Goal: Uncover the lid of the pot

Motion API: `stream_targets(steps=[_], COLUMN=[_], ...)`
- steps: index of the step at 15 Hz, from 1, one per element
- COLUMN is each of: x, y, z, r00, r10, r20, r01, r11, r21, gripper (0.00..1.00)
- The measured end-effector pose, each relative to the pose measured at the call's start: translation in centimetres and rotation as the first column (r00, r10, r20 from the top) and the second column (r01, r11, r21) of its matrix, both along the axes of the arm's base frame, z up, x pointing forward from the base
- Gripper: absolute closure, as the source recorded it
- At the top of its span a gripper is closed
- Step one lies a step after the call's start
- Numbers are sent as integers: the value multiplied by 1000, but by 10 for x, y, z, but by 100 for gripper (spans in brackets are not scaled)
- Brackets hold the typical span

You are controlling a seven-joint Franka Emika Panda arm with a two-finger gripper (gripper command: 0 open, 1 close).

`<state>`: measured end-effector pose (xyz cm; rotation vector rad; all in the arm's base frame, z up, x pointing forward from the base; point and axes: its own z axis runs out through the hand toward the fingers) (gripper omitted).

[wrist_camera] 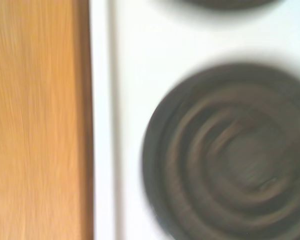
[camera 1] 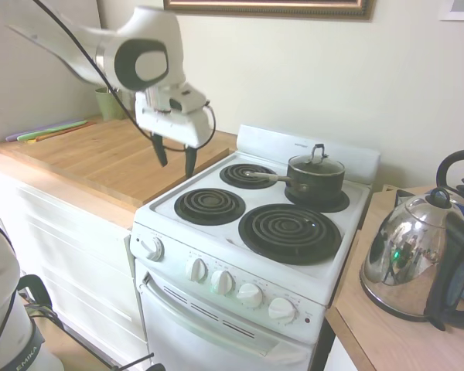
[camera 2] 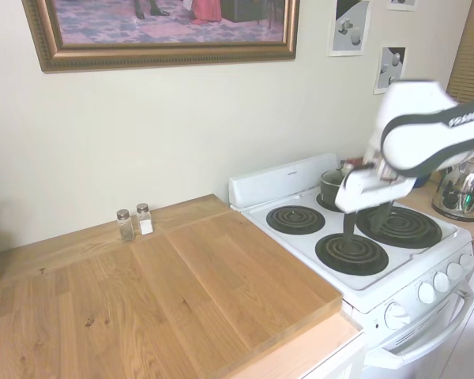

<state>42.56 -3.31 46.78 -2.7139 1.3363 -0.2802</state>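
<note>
Fingers (camera 1: 161,149) first: the two dark ones on the white robot arm's gripper (camera 1: 175,155) hang down with a gap between them, spread apart and holding nothing. They float in the air above the left edge of the white stove (camera 1: 216,232), near where it meets the light brown wooden surface (camera 1: 93,158), and they are well apart from the pot. Going left to right in the first outside view, you pass the wooden surface, then the gripper, then the black coil burner at the front left (camera 1: 209,205), then the big black coil burner at the front right (camera 1: 289,232). Behind that one, on the back right burner, sits the small dark saucepan with a long shiny handle (camera 1: 315,180). The small round glass lid with a silver rim and a dark loop knob (camera 1: 317,162) is still on top of it, so the job is not done yet. At the far right is a shiny silver kettle (camera 1: 406,259), which is not part of the job. The wrist view is blurry and shows only wood, the white stove top, a coil burner and the edge of another. To do this step well, I think the gripper should go across to the back right, stop right over the loop knob, keep the fingers apart, come straight down so one finger is on each side of the knob, squeeze, and lift straight up. It should stay clear of the long handle, or the pot could slide.
</note>
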Motion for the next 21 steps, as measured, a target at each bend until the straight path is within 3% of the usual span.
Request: stream_targets(steps=[3,5,10,15,16,21], x=[10,31,106,183,196,228], y=[-62,-104,-193,-231,-233,-237], z=[72,85,82,49,42,27], r00=[995,990,969,969,971,980], r10=[-28,-67,-175,-210,-209,-190], r20=[95,121,172,129,115,62], r01=[27,66,173,208,206,187], r11=[1000,998,985,978,978,981], r21=[11,15,27,34,35,46], gripper=[0,0,0,0,100,100])
